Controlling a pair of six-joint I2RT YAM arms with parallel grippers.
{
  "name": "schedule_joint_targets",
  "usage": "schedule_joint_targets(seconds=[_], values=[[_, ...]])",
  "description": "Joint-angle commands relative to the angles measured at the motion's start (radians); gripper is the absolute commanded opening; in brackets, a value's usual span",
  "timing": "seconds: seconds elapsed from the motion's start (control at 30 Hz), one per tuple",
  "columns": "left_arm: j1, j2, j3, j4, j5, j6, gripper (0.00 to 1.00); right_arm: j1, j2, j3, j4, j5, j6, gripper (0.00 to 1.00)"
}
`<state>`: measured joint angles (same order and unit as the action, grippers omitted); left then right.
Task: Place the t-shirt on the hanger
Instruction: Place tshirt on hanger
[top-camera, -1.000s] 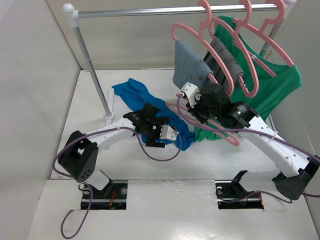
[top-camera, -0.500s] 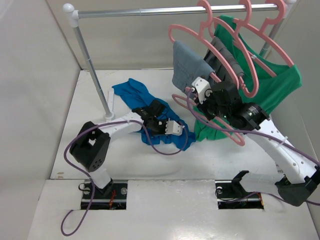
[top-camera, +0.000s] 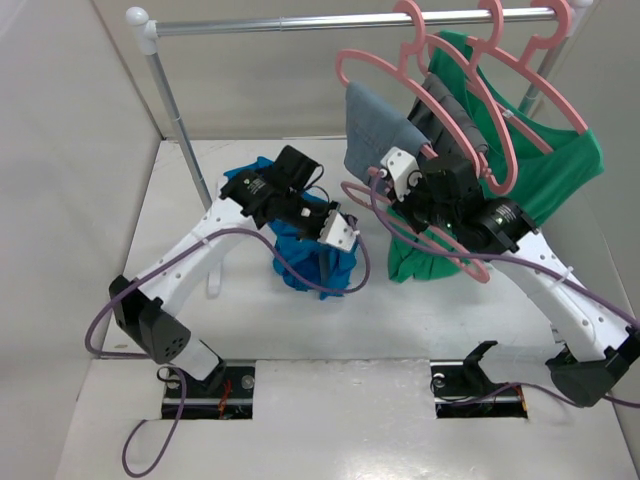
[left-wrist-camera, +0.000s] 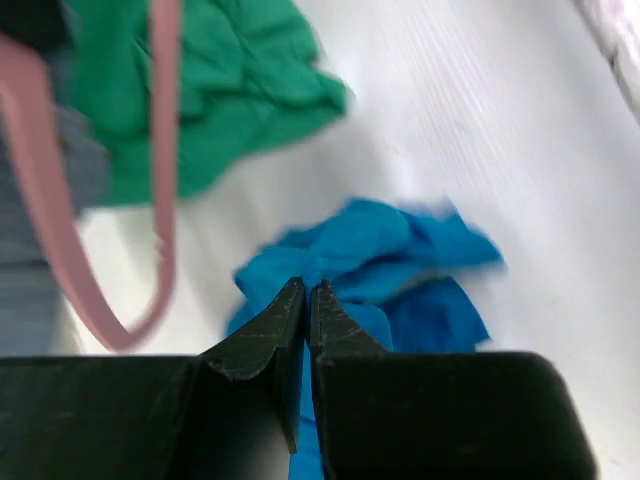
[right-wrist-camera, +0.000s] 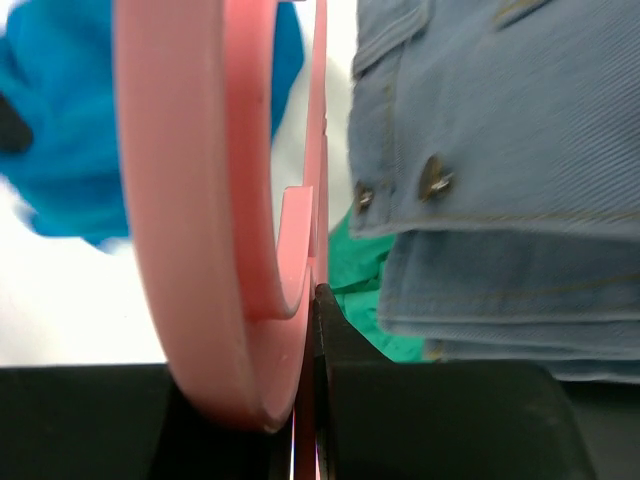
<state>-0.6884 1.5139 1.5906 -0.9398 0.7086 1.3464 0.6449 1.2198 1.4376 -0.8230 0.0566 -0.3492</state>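
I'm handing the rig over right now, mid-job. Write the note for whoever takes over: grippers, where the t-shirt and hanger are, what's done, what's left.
Left gripper: shut on a pinch of the blue t-shirt, which hangs bunched below it over the table.
Right gripper: shut on the pink hanger, held close beside the grey-blue trousers and the green shirt on the rack.
Done: both things are gripped and close to each other.
Left: the t-shirt is not on the hanger yet. Probably work one hanger shoulder into the shirt, then the other.
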Motion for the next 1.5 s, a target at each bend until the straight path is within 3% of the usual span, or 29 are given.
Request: schedule_joint_targets(seconds=[0.0, 0.17, 0.37, 0.4, 0.43, 0.5, 0.6, 0.63, 0.67, 0.77, 0.9, 1.07, 1.1, 1.13, 1.17, 1.23, 1.37, 1.4, 1.47], values=[[-0.005, 0.086, 0.106, 0.004, 0.14, -0.006, 0.0, -0.017, 0.02, 0.093, 0.027, 0.0, -0.013, 0.0], [0.115, 0.262, 0.132, 0.116, 0.134, -0.096, 0.0, -0.017, 0.029, 0.093, 0.038, 0.02, -0.013, 0.0], [0.164, 0.417, 0.166, 0.354, -0.007, -0.294, 0.2, -0.017, 0.047, 0.093, 0.047, 0.02, -0.013, 0.0], [0.173, 0.43, 0.157, 0.421, -0.053, -0.359, 0.28, -0.017, 0.047, 0.093, 0.056, 0.02, -0.013, 0.0], [0.173, 0.43, 0.148, 0.462, -0.092, -0.403, 0.49, -0.017, 0.047, 0.093, 0.056, 0.02, -0.013, 0.0], [0.164, 0.408, 0.126, 0.521, -0.17, -0.476, 0.56, -0.017, 0.057, 0.093, 0.056, 0.009, -0.013, 0.0], [0.177, 0.326, 0.117, 0.582, -0.17, -0.628, 0.69, -0.017, 0.057, 0.103, 0.056, 0.0, -0.013, 0.0], [0.178, 0.297, 0.117, 0.591, -0.14, -0.668, 0.8, -0.017, 0.057, 0.103, 0.056, 0.0, -0.013, 0.0], [0.191, 0.264, 0.108, 0.592, -0.123, -0.702, 1.0, -0.017, 0.057, 0.103, 0.056, -0.012, -0.013, 0.0], [0.201, 0.137, 0.066, 0.521, -0.081, -0.704, 1.0, -0.017, 0.047, 0.093, 0.065, -0.037, -0.013, 0.0], [0.201, -0.007, -0.091, 0.365, -0.032, -0.571, 1.0, -0.017, 0.047, 0.083, 0.065, -0.037, -0.022, 0.0], [0.175, -0.173, -0.453, 0.319, -0.109, -0.452, 0.99, 0.001, 0.038, 0.064, 0.056, -0.06, -0.031, 0.0], [0.155, -0.19, -0.501, 0.332, -0.176, -0.452, 0.95, 0.001, 0.026, 0.064, 0.056, -0.06, -0.031, 0.0], [0.127, -0.201, -0.542, 0.382, -0.217, -0.501, 0.77, 0.01, 0.026, 0.064, 0.056, -0.06, -0.031, 0.0], [0.098, -0.21, -0.608, 0.413, -0.262, -0.538, 0.67, 0.01, 0.026, 0.055, 0.047, -0.06, -0.031, 0.0], [0.02, -0.21, -0.647, 0.473, -0.349, -0.595, 0.57, 0.021, 0.017, 0.055, 0.036, -0.06, -0.031, 0.0], [-0.005, -0.184, -0.681, 0.577, -0.408, -0.688, 0.6, 0.042, 0.007, 0.032, 0.027, -0.06, -0.031, 0.0], [-0.005, -0.175, -0.707, 0.604, -0.419, -0.719, 0.72, 0.042, -0.002, 0.002, 0.018, -0.06, -0.022, 0.0], [-0.005, -0.175, -0.716, 0.668, -0.419, -0.745, 0.77, 0.042, -0.026, -0.026, 0.018, -0.051, -0.01, 0.0]])
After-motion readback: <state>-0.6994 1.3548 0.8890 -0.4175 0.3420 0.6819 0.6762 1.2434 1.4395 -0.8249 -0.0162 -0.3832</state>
